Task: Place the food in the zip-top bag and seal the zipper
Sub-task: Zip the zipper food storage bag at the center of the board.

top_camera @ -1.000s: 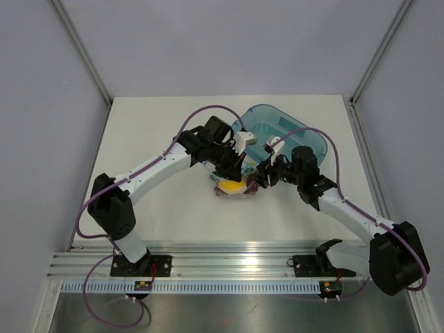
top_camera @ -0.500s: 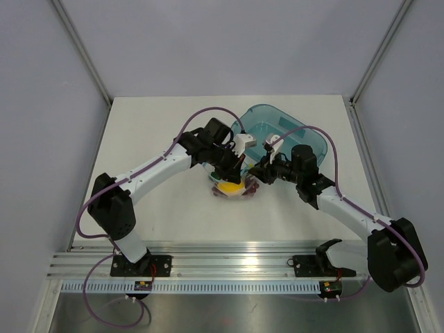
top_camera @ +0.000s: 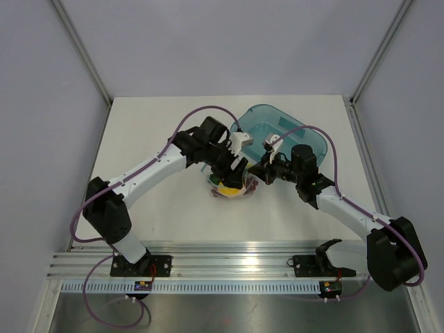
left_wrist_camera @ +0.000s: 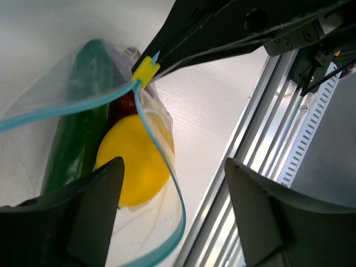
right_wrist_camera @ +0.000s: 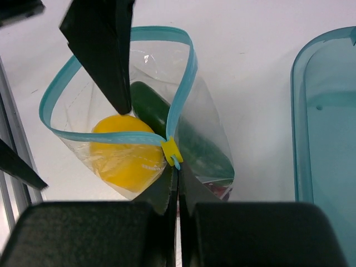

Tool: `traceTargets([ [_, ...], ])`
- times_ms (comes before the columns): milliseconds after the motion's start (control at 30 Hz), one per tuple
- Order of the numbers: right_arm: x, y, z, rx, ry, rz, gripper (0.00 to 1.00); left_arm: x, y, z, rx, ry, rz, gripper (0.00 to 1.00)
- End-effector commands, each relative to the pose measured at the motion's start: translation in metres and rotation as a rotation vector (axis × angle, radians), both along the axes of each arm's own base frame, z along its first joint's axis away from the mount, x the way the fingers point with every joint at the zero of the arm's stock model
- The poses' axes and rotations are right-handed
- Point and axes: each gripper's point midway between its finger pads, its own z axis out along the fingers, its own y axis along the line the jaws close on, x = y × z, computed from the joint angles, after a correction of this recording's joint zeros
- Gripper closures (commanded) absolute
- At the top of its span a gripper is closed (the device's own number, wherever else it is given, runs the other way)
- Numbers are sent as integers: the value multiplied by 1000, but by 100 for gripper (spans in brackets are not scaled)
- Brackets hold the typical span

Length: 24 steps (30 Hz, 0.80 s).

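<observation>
Two two-finger grippers meet over a small clear crinkly plastic zip-top bag (top_camera: 229,191). The bag lies near the middle of the white table (top_camera: 152,125), somewhat closer to its near edge than to its far edge.

The right gripper (right_wrist_camera: 177,177) reaches in from the table's right side. Its black fingers are pressed tightly together on the zipper (right_wrist_camera: 161,31), the narrow light blue strip along the bag's mouth. They pinch it right at a small yellow slider tab (right_wrist_camera: 171,151).

The left gripper (left_wrist_camera: 173,162) comes in from the left side with its jaws spread wide, and it grips nothing. In the right wrist view, one of its dark fingers (right_wrist_camera: 105,50) points down over the open mouth and the other sits outside the bag. Whether either finger touches the plastic cannot be told.

The bag's mouth gapes in a wide loop, and the two sides of the strip join only at the slider.

Inside the bag, a small yellow lemon (right_wrist_camera: 125,153) sits close to the mouth. Against it lies a dark green, elongated cucumber-like vegetable (right_wrist_camera: 192,139). A bunch of dark red grapes (left_wrist_camera: 123,104) is tucked deeper in, mostly hidden behind the other two.

Beyond the bag, toward the table's far right corner, stands a teal translucent plastic tray (top_camera: 316,141). It is close to the bag but not touching it.
</observation>
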Motion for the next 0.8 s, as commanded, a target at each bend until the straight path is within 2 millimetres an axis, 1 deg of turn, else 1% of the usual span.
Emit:
traceTargets([
  [0,1,8,32,57,-103,36,100,13,19,46,-52,-124,49,18],
  [33,1,8,33,58,-105,37,100,18,24,52,-58,-148,68,18],
  [67,-1,8,35,61,-107,43,100,24,30,65,-78,-179,87,18],
  [100,-1,8,35,62,-105,44,100,27,32,71,-88,-199,90,18],
  [167,-4,9,37,66,-104,56,100,31,27,87,-124,-268,48,19],
  [267,-7,10,39,74,-97,66,100,35,15,99,-188,-305,10,26],
  [300,-8,10,40,76,-96,67,100,34,11,94,-203,-302,-18,27],
  [333,-9,9,40,78,-96,66,100,37,4,99,-242,-327,-33,27],
  [367,-10,9,42,80,-97,68,100,38,1,97,-256,-332,-43,27],
  [400,-11,8,43,81,-99,66,100,36,-1,89,-264,-324,-62,30],
  [433,-12,8,42,79,-95,68,100,38,-9,94,-308,-348,-79,31],
  [467,-12,7,44,78,-99,65,100,37,-12,95,-325,-357,-92,36],
  [533,-14,5,45,70,-100,66,100,35,-19,94,-367,-409,-128,39],
  [600,-15,5,47,66,-105,69,100,35,-23,93,-386,-470,-148,42],
  [700,-17,5,49,62,-108,76,100,29,-29,90,-425,-567,-199,43],
  [767,-18,5,49,63,-108,79,100,29,-32,87,-423,-583,-216,44],
])
